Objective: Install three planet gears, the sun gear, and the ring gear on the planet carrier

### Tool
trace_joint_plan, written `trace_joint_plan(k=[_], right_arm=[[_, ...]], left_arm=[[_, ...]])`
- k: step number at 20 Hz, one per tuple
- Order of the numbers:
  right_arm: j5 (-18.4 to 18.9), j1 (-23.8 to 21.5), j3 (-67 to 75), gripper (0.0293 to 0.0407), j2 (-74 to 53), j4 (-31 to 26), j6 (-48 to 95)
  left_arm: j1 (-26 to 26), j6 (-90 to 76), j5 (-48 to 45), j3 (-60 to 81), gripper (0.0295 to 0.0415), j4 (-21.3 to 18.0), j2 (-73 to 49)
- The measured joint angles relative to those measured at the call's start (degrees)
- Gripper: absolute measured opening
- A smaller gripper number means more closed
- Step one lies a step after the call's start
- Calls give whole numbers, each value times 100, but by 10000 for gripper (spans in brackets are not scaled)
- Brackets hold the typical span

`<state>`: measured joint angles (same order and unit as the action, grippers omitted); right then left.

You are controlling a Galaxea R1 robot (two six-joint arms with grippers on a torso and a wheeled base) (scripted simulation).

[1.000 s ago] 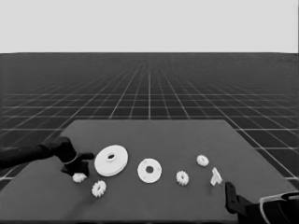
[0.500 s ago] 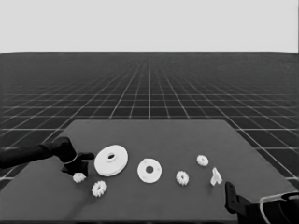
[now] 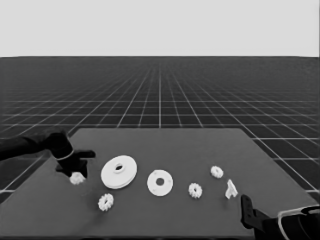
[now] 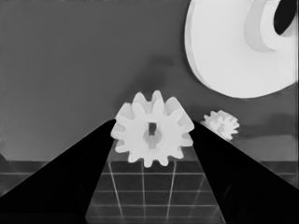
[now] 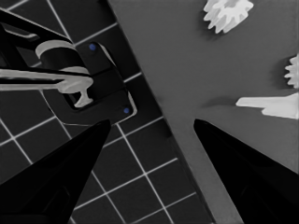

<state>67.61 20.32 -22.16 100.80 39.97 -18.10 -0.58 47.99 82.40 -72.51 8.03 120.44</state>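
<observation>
My left gripper (image 3: 77, 172) is over the table's left end, shut on a small toothed gear (image 3: 76, 178). In the left wrist view that gear (image 4: 152, 128) sits gripped between both fingertips. The larger round part (image 3: 119, 171) with its raised hub lies just right of it. Further right is the smaller round part (image 3: 160, 182), flat with a wide hole. Three more gears lie loose: one at the front left (image 3: 105, 202) and two on the right (image 3: 195, 190) (image 3: 216, 172). My right gripper (image 3: 247, 212) is parked at the lower right corner, open (image 5: 152, 123) and holding nothing.
A thin white piece (image 3: 231, 189) lies near the right gears and also shows in the right wrist view (image 5: 275, 103). Dark machinery with blue lights (image 5: 88, 84) sits past the table's corner. The loose front-left gear (image 4: 222, 123) shows beyond the held one.
The left arm has lifted and pulled back slightly. The gear has moved with it, a little to the left and away from the front edge. The right arm has not moved.
</observation>
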Motion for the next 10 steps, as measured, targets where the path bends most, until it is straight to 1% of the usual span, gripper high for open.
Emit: trace_joint_plan(k=[2, 3, 4, 5, 6, 7, 10], right_arm=[[0, 0, 0, 385, 0, 0, 0], [0, 0, 0, 385, 0, 0, 0], [0, 0, 0, 385, 0, 0, 0], [0, 0, 0, 385, 0, 0, 0], [0, 0, 0, 385, 0, 0, 0], [0, 0, 0, 385, 0, 0, 0], [0, 0, 0, 385, 0, 0, 0]], left_arm=[[11, 0, 9, 1, 312, -10, -1], [8, 2403, 375, 1063, 313, 326, 691], [3, 3740, 664, 1219, 312, 380, 2227], [-2, 4158, 758, 739, 312, 347, 3327], [-5, 4210, 767, 246, 312, 321, 3966], [-7, 4172, 759, -114, 312, 307, 4323], [-11, 4073, 741, -586, 312, 291, 4704]])
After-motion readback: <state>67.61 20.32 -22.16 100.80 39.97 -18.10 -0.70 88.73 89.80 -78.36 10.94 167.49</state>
